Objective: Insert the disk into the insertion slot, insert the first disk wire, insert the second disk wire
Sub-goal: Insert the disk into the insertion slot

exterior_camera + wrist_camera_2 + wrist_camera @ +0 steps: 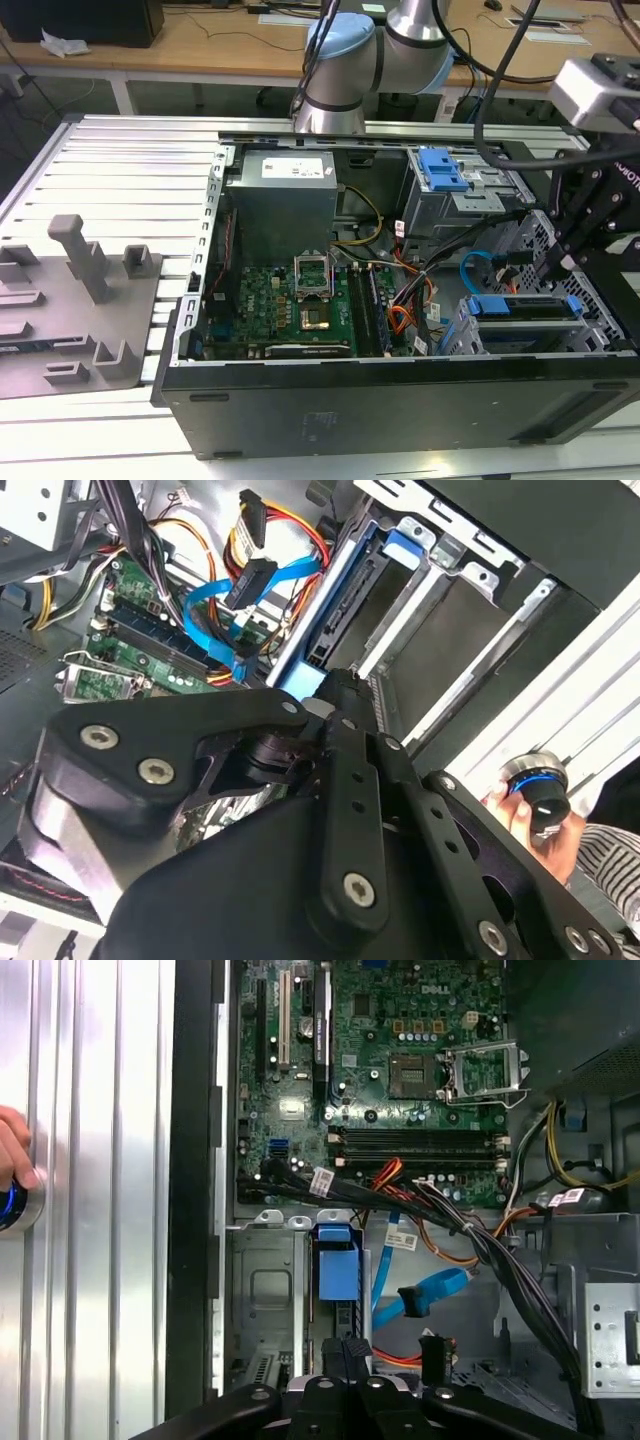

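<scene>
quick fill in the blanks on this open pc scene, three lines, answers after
1. The tool is nearest to the disk, which is framed in ____ plastic.
2. The first disk wire ends in a small plug coloured ____.
3. Beside the case, a person's ____ is on a blue-ringed knob.

Missing words: blue; black; hand.

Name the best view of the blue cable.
The second wrist view: the blue cable loops clear, with its dark plug. The first wrist view shows a shorter stretch; the exterior view, a small loop.
</scene>
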Controlling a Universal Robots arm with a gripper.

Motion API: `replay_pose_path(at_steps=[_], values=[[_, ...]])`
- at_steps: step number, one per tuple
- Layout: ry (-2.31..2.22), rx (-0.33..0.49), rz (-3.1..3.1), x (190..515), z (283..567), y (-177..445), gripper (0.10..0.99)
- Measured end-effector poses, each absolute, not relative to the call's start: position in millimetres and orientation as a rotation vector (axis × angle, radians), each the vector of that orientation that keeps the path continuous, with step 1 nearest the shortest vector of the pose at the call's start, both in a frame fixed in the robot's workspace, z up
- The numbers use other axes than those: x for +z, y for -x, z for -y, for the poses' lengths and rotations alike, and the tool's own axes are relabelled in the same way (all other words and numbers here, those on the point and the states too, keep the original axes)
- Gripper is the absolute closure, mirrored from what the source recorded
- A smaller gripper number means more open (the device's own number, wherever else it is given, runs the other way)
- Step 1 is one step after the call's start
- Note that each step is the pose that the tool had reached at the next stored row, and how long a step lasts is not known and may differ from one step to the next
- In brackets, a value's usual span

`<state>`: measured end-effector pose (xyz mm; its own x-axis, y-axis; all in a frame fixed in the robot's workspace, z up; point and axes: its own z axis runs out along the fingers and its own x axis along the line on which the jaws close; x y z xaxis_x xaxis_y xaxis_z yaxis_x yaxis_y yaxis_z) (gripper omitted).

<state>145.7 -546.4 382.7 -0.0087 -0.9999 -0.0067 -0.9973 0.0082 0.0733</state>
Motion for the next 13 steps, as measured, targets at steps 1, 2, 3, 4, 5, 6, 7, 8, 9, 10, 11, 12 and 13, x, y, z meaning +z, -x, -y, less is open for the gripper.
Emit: replay_pose_path(at_steps=[1,2,3,4,5,6,7,8,9,10,11,12,13], values=[[-2.178,-0.088,2.197,381,546,-146,0.98],[-2.178,-0.088,2.197,380,546,-146,0.98],[-2.178,-0.088,2.197,378,546,-146,0.98],[-2.178,-0.088,2.197,377,546,-146,0.98],[-2.178,-0.088,2.197,375,546,-146,0.98],[-2.178,-0.088,2.197,372,546,-146,0.98],[-2.178,-0.088,2.197,370,546,-146,0.98],[-2.178,-0.088,2.197,368,546,-146,0.98],[-2.178,-0.088,2.197,366,546,-146,0.98],[-2.178,-0.088,2.197,362,546,-146,0.98],[-2.178,-0.088,2.196,357,546,-146,0.98],[-2.178,-0.088,2.196,357,546,-146,0.98],[-2.178,-0.088,2.196,357,546,-146,0.98]])
